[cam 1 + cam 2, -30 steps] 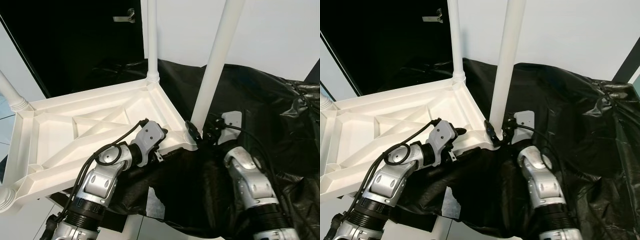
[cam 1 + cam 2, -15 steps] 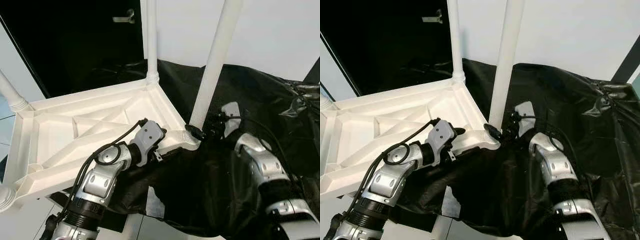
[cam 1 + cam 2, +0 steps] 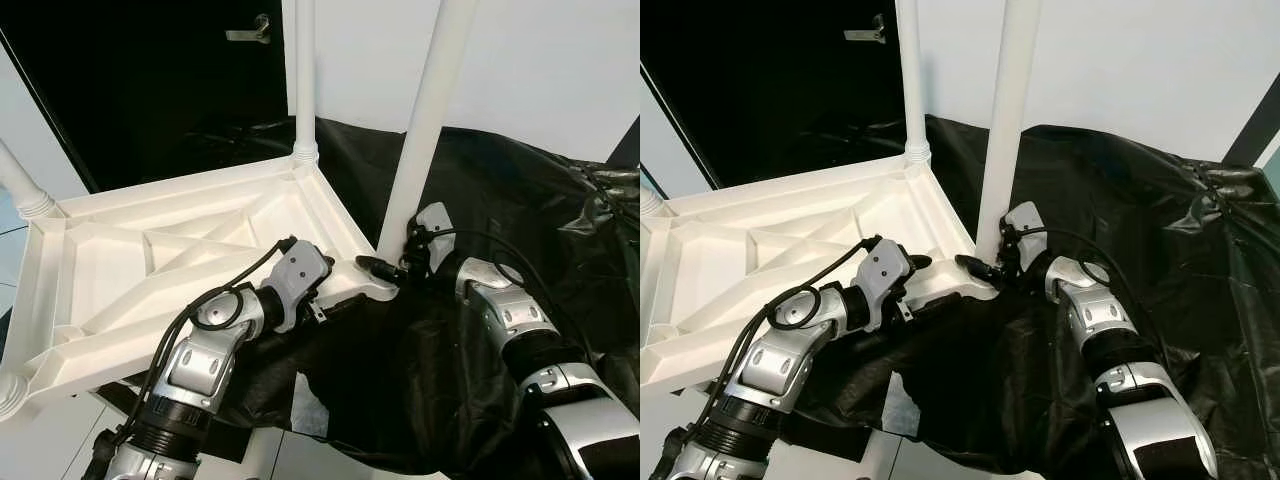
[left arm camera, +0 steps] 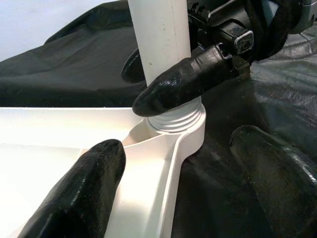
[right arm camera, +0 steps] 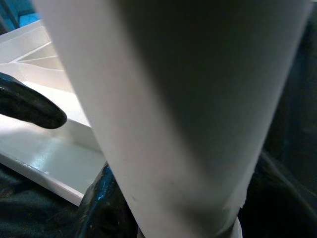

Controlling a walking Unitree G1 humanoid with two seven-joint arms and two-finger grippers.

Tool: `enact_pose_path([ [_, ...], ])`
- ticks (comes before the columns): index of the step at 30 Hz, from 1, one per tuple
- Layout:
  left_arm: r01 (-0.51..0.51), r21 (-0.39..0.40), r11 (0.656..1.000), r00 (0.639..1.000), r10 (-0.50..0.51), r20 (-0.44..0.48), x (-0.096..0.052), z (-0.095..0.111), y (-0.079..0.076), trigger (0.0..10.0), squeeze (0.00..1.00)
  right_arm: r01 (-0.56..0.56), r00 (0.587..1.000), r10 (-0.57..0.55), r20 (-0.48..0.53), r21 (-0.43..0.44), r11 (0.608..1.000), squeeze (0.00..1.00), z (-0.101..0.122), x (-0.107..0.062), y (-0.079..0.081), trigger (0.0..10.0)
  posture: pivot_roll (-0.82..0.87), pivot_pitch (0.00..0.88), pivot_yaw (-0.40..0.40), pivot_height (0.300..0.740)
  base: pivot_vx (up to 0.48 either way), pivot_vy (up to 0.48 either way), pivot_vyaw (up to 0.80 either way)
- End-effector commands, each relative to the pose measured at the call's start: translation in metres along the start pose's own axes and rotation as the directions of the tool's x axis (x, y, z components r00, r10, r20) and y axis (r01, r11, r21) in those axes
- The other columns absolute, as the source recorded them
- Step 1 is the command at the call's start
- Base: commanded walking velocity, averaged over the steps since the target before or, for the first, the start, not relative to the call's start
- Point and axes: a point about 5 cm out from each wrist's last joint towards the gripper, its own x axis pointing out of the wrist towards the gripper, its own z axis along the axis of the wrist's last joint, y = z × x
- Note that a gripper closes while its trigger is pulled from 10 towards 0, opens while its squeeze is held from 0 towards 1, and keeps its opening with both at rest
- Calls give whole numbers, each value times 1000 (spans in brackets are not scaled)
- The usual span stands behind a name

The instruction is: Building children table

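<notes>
Right gripper (image 3: 385,268) shifted, leg (image 3: 425,110) upright

The table top (image 3: 150,270) lay upside down on the robot's left, with its near corner resting on the sheet (image 3: 520,210). The sheet spread out to the right and behind. One leg (image 3: 425,120) stood up from the near corner, and another leg (image 3: 304,80) stood up from the far corner behind it. A third leg (image 3: 22,185) stuck up at the far left. A door (image 3: 150,80) was behind the table top.
</notes>
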Motion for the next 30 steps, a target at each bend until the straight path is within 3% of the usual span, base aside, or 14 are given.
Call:
enact_pose_path([
  [1,-88,4,996,996,89,-4,-1,1,4,10000,0,27,1000,-27,4,22,999,0,-4,-2,3,0,0,0,-57,740,0,0,0],
  [11,-76,1,997,997,76,-2,1,0,2,10000,0,214,977,-215,7,41,976,0,-8,-4,5,0,-13,0,-50,740,0,0,0],
  [12,-71,1,998,998,71,-3,1,0,2,10000,0,285,958,-287,23,74,956,0,-7,-3,9,10000,-17,0,-42,740,0,0,0],
  [15,-66,1,998,998,66,-5,0,0,1,10000,0,328,943,-331,32,89,941,0,-6,-2,12,10000,-18,0,-39,740,0,0,0],
  [19,-59,0,998,998,59,-8,-1,-1,0,10000,0,455,888,-460,15,128,881,0,-9,-4,14,10000,-16,0,-39,740,0,0,0],
  [20,-59,0,998,998,59,-8,-1,-1,0,10000,0,455,888,-460,15,128,881,0,-9,-4,14,10000,-16,0,-39,740,0,0,0],
  [24,-56,0,998,998,56,-12,-2,-1,0,10000,0,583,807,-591,6,149,798,0,-9,-5,22,10000,-15,0,-36,740,0,0,0],
  [25,-53,0,999,999,53,-14,-1,-2,-1,10000,0,666,739,-674,-8,165,728,0,-9,-5,28,10000,-13,0,-37,740,0,0,0],
  [26,-53,0,999,999,53,-14,-1,-2,-1,10000,0,666,739,-674,-8,165,728,0,-9,-5,28,10000,-13,0,-37,740,0,0,0],
  [29,-49,1,999,999,49,-14,0,-2,-1,10000,0,742,662,-748,-47,177,646,0,-11,-3,36,10000,-8,0,-37,740,0,0,0],
  [30,-49,1,999,999,49,-14,0,-2,-1,10000,0,742,662,-748,-47,177,646,0,-11,-3,36,10000,-8,0,-37,740,0,0,0],
])
